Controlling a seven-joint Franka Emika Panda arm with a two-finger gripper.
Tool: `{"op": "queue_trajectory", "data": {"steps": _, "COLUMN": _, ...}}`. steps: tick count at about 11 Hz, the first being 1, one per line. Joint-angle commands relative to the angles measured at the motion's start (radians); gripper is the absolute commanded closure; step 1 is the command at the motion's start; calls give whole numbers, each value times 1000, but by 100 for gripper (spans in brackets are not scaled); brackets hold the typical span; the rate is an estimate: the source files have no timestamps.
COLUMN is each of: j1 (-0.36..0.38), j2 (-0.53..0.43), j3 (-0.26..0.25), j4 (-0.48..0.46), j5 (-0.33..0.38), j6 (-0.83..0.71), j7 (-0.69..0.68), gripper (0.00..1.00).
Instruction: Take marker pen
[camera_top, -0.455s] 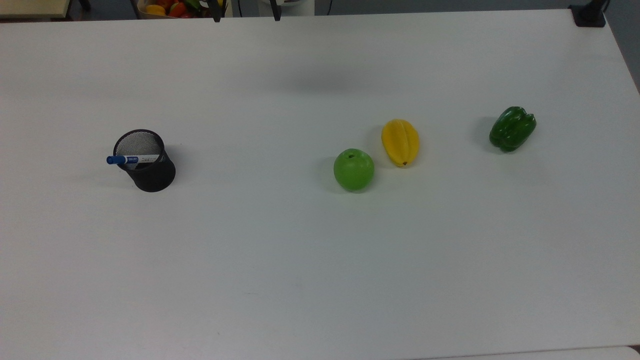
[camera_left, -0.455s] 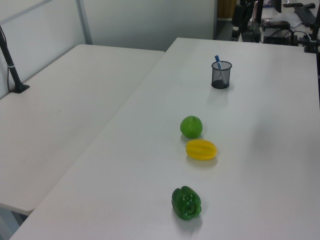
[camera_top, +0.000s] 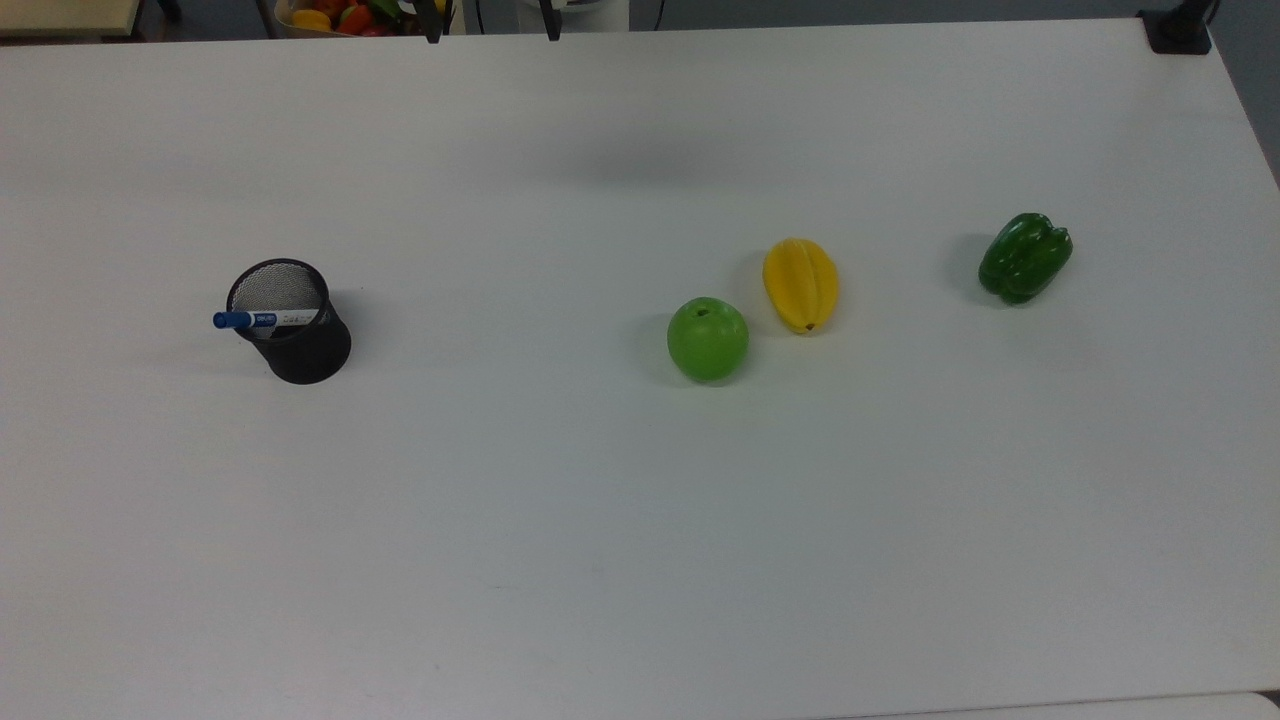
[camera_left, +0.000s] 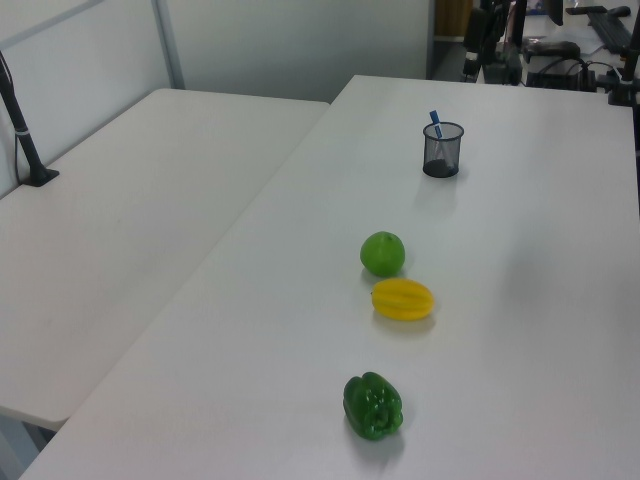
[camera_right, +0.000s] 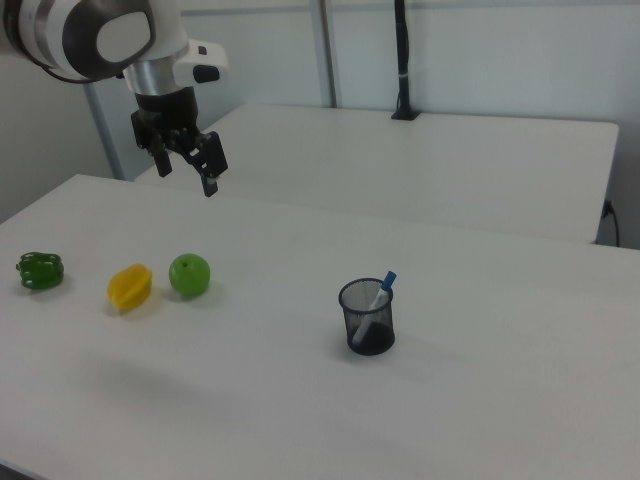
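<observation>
White tabletop (camera_top: 600, 550) runs across all my feeds, with a second white table (camera_left: 120, 220) butted against it on the left view's left.

Nearest in my left view is the pepper (camera_left: 373, 406), dark green and lying on its side. Behind it comes the yellow starfruit (camera_left: 403, 299), then the green apple (camera_left: 382, 253) just beside the starfruit, the two close but not touching as far as I can see in the top view. The pepper sits well apart from that pair.

Farther along the same line stands the black mesh cup (camera_left: 442, 148), upright and well apart from the fruit. The marker (camera_top: 265, 319) is inside this cup, leaning against the rim, its blue cap sticking out over the edge toward the top view's left; the white barrel slants down into the cup. In my right view the marker (camera_right: 380, 294) tilts toward the right view's right with the cap uppermost.

My gripper (camera_right: 190, 160) hangs in the air in the right view, high above the table, well apart from the cup (camera_right: 367, 316). Its black fingers (camera_right: 212, 166) are spread apart with nothing between them.

At the far edge of the top view I see a bin of coloured fruit (camera_top: 340, 15).
</observation>
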Motion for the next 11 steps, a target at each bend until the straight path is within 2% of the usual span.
{"op": "queue_trajectory", "data": {"steps": 1, "j1": 7, "j2": -36, "j3": -11, "j4": -38, "j5": 13, "j6": -1, "j7": -16, "gripper": 0}}
{"op": "queue_trajectory", "data": {"steps": 6, "j1": -6, "j2": -30, "j3": -11, "j4": -31, "j5": 11, "j6": 13, "j7": -24, "gripper": 0}}
{"op": "queue_trajectory", "data": {"steps": 9, "j1": -11, "j2": -19, "j3": -12, "j4": -12, "j5": -29, "j6": 97, "j7": -16, "gripper": 0}}
{"op": "queue_trajectory", "data": {"steps": 11, "j1": -54, "j2": 22, "j3": -14, "j4": 11, "j5": -43, "j6": 183, "j7": -13, "gripper": 0}}
